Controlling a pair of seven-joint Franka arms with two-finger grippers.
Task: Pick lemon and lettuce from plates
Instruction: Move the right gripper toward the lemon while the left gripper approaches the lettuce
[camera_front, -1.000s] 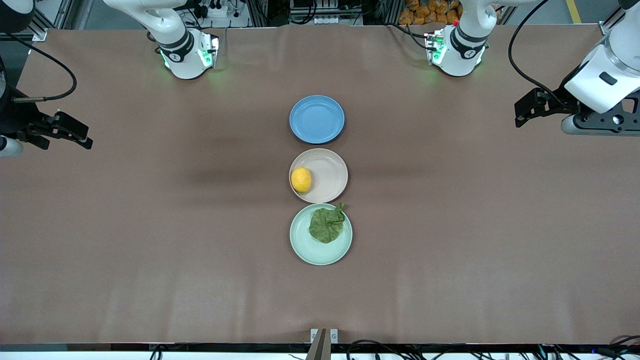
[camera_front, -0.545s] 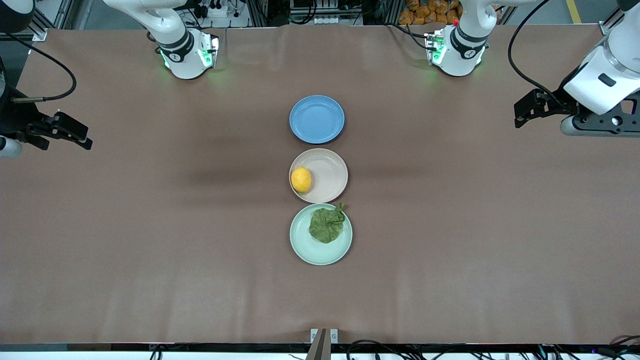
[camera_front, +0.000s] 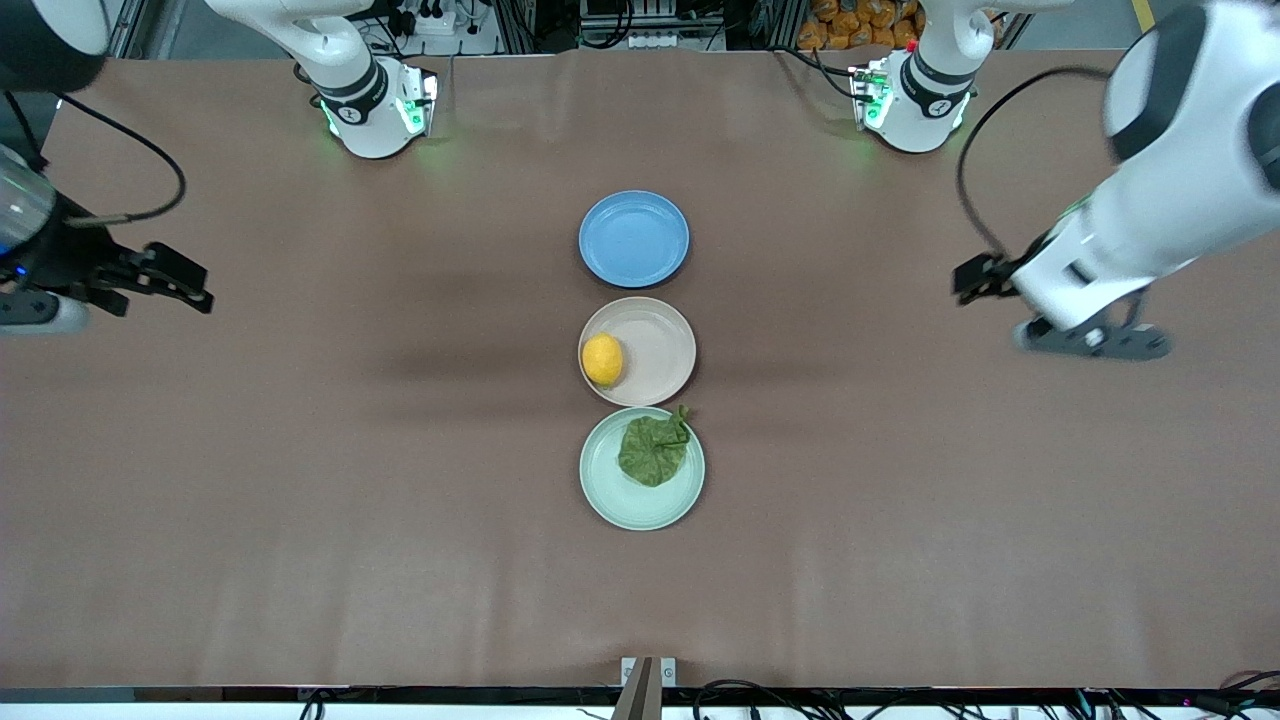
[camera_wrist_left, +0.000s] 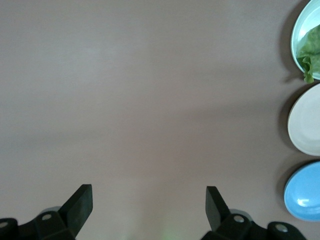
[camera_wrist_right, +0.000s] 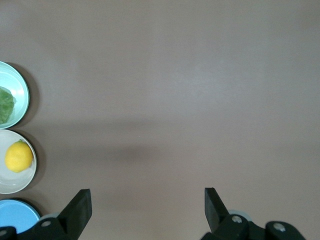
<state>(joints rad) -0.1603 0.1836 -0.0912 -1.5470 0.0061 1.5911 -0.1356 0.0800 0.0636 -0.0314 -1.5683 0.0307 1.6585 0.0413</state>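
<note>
Three plates sit in a row down the middle of the tabletop (camera_front: 300, 520), and both arms must come inward toward that row from their own ends. The lemon (camera_front: 602, 359) lies on the beige plate (camera_front: 660, 340), against the rim on the side toward the right arm's end of the tabletop; its long axis seems to run roughly along the row of plates, though it is too nearly round to be sure. The lettuce (camera_front: 653, 449) lies on the mint plate (camera_front: 625, 500), the plate nearest the front camera, off centre toward the left arm's end, its short stem reaching over the rim toward the beige plate. The blue plate (camera_front: 634, 238), farthest from the camera, holds nothing. So the right end effector (camera_front: 180, 285), over bare tabletop well apart from the plates with its fingers spread wide and holding nothing, looks the better placed for the lemon. The left end effector (camera_front: 975, 280), also spread wide with nothing held, hangs over bare tabletop at its own end, somewhat closer to the row, and looks better placed for the lettuce. Count: one lemon, one lettuce leaf, three plates, two arms.
</note>
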